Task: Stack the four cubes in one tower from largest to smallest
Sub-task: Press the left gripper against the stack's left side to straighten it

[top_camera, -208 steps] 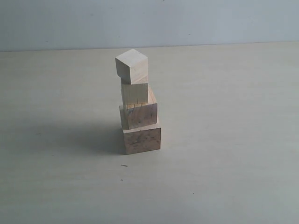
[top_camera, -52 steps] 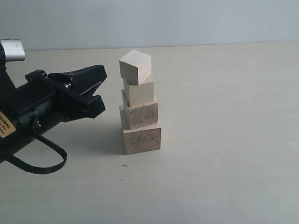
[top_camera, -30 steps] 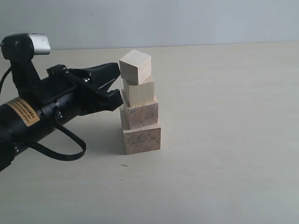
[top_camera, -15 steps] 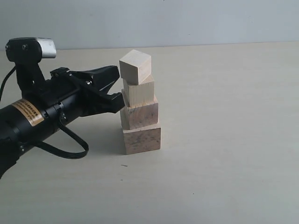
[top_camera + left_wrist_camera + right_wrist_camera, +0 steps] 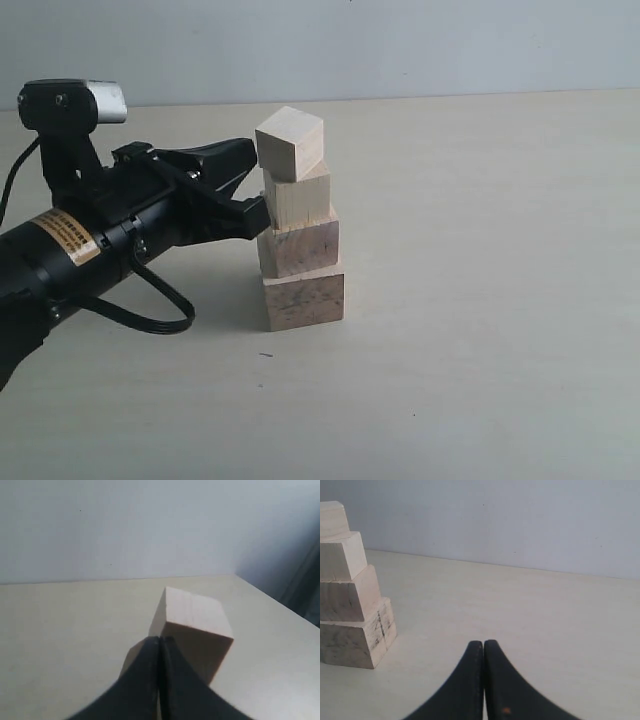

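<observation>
**A:** What is the tower (image 5: 298, 225) looking like?

**B:** Four bare, pale wooden blocks are standing in one column on the worktop (image 5: 480, 320), each smaller than the one under it. All are square-edged, with fine straight grain showing. The bottom block (image 5: 304, 298) is carrying dark mottled smudges on its front face, and the one above it is showing a few too. The top block (image 5: 290, 143) is sitting askew, twisted against the others and overhanging a little toward nine o'clock.

**A:** And the worktop itself?

**B:** It is lying flat and matt, a pale beige with faint streaks, running back to a plain grey-blue wall (image 5: 450, 40).

**A:** Where is the left claw (image 5: 159, 644) sitting?

**B:** It is reaching in from the tower's nine o'clock, black and smooth. Its two curved fingers are pressing together with nothing between them. The tower is standing right at its three o'clock. The tips are meeting the column at about the height of the third block (image 5: 297, 195). They seem to be touching the wood, though I am not managing to tell for certain.

**A:** And the right claw (image 5: 483, 646)?

**B:** Clenched as well, fingers lying seam to seam and gripping nothing. It is hanging well apart from the tower.
</observation>
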`<state>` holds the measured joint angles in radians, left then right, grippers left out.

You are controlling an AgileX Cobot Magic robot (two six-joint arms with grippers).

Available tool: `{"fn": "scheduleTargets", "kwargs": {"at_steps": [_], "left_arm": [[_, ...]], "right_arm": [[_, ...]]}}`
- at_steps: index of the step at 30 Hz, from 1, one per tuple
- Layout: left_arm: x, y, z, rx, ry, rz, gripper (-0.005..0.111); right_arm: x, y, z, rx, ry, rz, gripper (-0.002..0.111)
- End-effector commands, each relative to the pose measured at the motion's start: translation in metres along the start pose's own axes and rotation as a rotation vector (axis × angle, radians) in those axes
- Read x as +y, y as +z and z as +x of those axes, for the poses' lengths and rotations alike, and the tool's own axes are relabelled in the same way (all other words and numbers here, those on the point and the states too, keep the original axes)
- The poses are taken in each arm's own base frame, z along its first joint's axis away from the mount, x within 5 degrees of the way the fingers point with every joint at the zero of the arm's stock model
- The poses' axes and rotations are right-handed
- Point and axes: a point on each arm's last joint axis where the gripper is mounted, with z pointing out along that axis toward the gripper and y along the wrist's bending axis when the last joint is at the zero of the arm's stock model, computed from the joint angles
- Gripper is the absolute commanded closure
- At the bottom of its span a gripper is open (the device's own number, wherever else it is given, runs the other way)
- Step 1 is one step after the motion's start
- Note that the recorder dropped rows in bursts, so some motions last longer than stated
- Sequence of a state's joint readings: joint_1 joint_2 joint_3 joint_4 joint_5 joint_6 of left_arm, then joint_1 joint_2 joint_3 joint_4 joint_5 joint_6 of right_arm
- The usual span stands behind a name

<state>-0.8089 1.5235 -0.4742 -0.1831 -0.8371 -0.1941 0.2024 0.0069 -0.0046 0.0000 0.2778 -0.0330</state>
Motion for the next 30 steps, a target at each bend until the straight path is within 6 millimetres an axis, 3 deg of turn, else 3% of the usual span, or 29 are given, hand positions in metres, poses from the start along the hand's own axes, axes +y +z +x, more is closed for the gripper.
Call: {"fn": "scheduleTargets", "kwargs": {"at_steps": [1,30], "left_arm": [[-0.0001,0.0051,-0.0033,-0.023,0.003,-0.006,0.107],[0.0051,0.0063,-0.0085,-0.034,0.029,-0.022,0.107]], "right_arm": [[-0.0003,-0.0001,0.001,-0.004,-0.005,0.007,0.108],[-0.0003,-0.0001,0.0021,0.008,-0.005,0.006,0.108]]}}
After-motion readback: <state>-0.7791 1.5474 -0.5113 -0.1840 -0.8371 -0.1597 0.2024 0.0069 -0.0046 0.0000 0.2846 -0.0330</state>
